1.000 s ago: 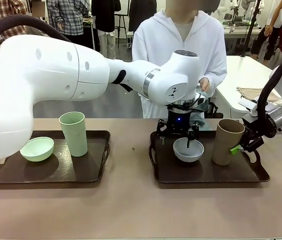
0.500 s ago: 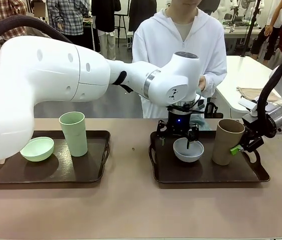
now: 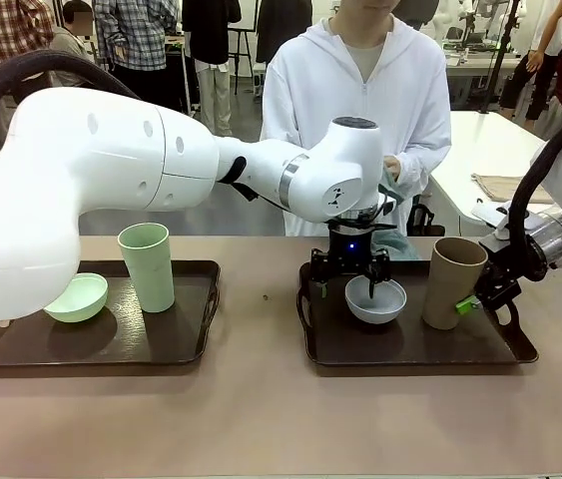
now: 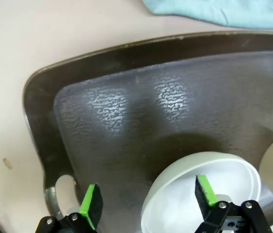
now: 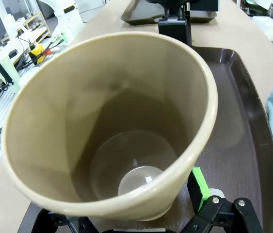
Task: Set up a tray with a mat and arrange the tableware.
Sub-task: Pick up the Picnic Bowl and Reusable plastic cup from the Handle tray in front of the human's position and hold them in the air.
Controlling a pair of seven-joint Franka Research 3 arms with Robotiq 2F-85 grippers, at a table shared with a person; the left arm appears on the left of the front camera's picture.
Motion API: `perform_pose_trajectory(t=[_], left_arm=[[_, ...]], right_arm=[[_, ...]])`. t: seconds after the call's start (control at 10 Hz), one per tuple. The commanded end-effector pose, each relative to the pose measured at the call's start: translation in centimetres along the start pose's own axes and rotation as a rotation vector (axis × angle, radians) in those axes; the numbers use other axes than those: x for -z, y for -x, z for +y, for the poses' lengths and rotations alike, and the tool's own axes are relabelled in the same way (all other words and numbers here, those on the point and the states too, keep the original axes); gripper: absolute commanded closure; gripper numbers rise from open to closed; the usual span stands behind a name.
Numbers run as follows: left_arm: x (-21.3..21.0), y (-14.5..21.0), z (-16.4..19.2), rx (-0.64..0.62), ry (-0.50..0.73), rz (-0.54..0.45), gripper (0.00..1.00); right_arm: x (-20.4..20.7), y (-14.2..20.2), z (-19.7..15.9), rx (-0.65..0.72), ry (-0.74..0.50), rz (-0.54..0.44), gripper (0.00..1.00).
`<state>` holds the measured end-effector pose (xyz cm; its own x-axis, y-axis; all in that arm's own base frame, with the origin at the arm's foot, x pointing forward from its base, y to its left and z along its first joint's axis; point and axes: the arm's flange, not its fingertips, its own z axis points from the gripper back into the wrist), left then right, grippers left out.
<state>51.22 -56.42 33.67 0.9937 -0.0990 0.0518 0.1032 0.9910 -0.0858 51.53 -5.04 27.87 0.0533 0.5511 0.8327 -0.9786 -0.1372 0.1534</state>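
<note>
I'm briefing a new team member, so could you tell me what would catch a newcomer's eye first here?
The big white left arm spans the front view, its left gripper straddling the rim of the small white bowl on the right-hand tray. Beside it, the right gripper flanks the tall brown cup, whose open mouth looms in the right wrist view.

left arm point(image 3: 111, 190): white, rounded | cable point(image 3: 21, 65): black | person point(image 3: 355, 110): white zip hoodie

We seem to be in a robotics lab: a big white robot arm point(image 3: 111, 180) reaches over our tabletop point(image 3: 261, 419), people point(image 3: 141, 40) stand among other tables point(image 3: 490, 150), and cables point(image 5: 39, 48) clutter a bench.
</note>
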Motion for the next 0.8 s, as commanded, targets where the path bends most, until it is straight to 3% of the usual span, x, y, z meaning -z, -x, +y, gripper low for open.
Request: perform_pose_trajectory(t=[0.0, 0.1, 0.2, 0.4, 0.5, 0.6, 0.7], left_arm=[[-0.53, 0.15, -0.23, -0.009, 0.035, -0.022, 0.49], [-0.44, 0.23, -0.16, -0.011, 0.034, -0.02, 0.5], [-0.46, 0.17, -0.14, -0.016, 0.031, -0.014, 1.0], [-0.53, 0.21, -0.16, -0.028, 0.023, -0.004, 1.0], [-0.56, 0.26, -0.16, -0.032, 0.018, 0.001, 0.76], [-0.56, 0.23, -0.16, -0.032, 0.013, 0.002, 0.85], [-0.71, 0.21, -0.16, -0.033, 0.009, 0.004, 1.0]], right_arm=[[0.52, -0.04, -0.68, -0.033, 0.02, -0.01, 0.53], [0.46, 0.07, -0.55, -0.042, 0.019, -0.011, 0.6], [0.4, 0.14, -0.55, -0.043, 0.028, -0.015, 1.0], [0.34, 0.23, -0.49, -0.046, 0.029, -0.019, 1.0], [0.32, 0.25, -0.42, -0.049, 0.027, -0.019, 0.78], [0.23, 0.33, -0.38, -0.051, 0.027, -0.019, 0.79], [0.19, 0.34, -0.33, -0.053, 0.026, -0.019, 1.0]])
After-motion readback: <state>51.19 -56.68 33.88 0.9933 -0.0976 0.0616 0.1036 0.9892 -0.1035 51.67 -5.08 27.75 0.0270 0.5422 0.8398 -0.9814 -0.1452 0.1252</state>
